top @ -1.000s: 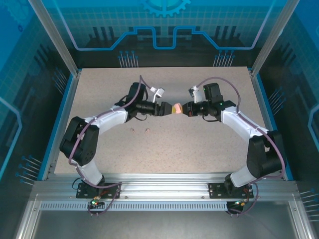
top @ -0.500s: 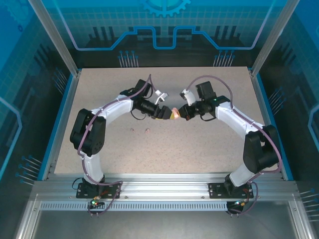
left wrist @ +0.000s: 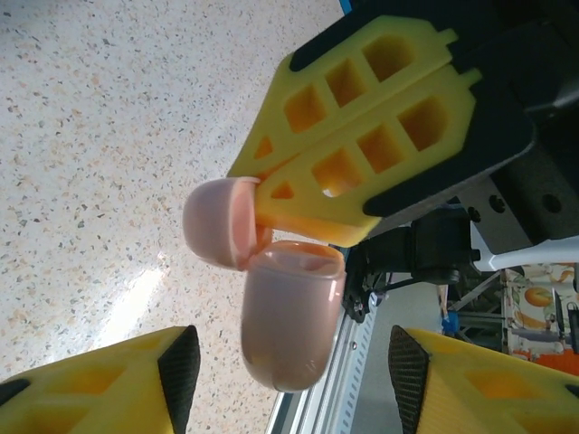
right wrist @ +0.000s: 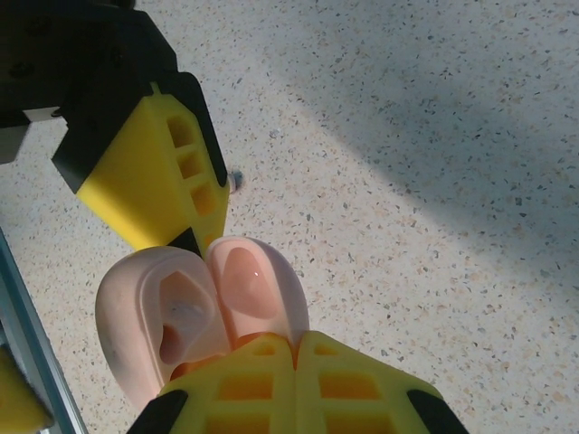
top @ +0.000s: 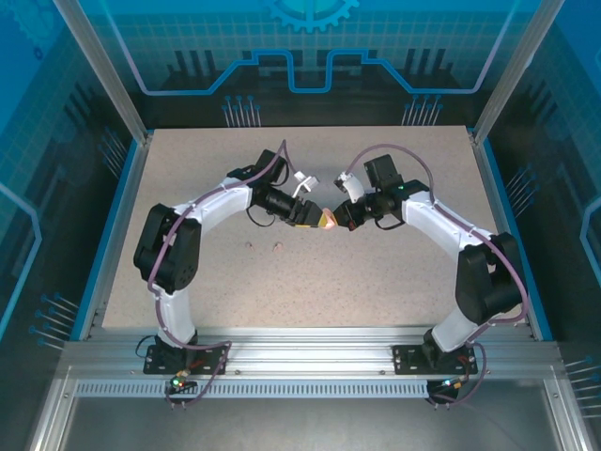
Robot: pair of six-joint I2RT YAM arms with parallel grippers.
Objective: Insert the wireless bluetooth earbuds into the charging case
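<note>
A pale pink charging case [top: 327, 219] hangs above the table's middle with its lid open. My right gripper [right wrist: 297, 362] is shut on it at the lid [right wrist: 258, 285] by the hinge. The case body [left wrist: 289, 321] hangs between the fingers [left wrist: 109, 384] of my left gripper [left wrist: 289, 384], which is open with a gap on each side. The body's wells [right wrist: 176, 312] face the right wrist camera. Two tiny pale earbuds [top: 249, 246] [top: 277, 247] lie on the table left of the case. One earbud [right wrist: 235, 181] shows beyond the left gripper's finger [right wrist: 154, 172].
The speckled table [top: 394, 282] lies open around the arms. A metal rail [top: 310, 338] runs along the near edge, and blue-lit walls with aluminium posts [top: 103, 75] enclose the back and sides.
Both grippers have come slightly nearer and lower with the case between them. My left gripper's jaws have narrowed around the case body. The right gripper has stayed shut.
</note>
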